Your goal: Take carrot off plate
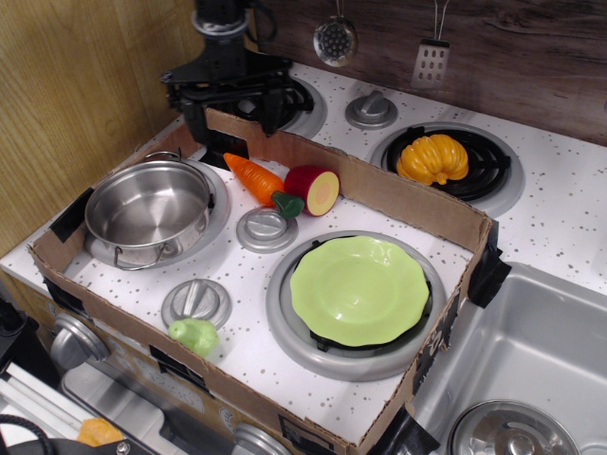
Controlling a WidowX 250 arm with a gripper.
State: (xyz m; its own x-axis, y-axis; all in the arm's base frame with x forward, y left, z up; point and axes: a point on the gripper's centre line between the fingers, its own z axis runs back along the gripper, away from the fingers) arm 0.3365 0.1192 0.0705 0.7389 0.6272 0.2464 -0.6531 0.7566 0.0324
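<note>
The orange carrot point(258, 179) with its dark green top lies on the white stove surface inside the cardboard box, between the steel pot and a halved red fruit. The lime-green plate point(359, 289) sits empty on the front right burner, well apart from the carrot. My black gripper point(234, 106) hangs open and empty above the box's back wall, up and behind the carrot.
A steel pot point(147, 207) stands on the left burner. A halved red fruit point(313, 189) lies beside the carrot. An orange-yellow pumpkin point(432, 158) sits on the back right burner. A green pear-like toy point(194, 336) lies at the front. Cardboard walls point(379, 194) ring the stove; a sink point(531, 360) is at right.
</note>
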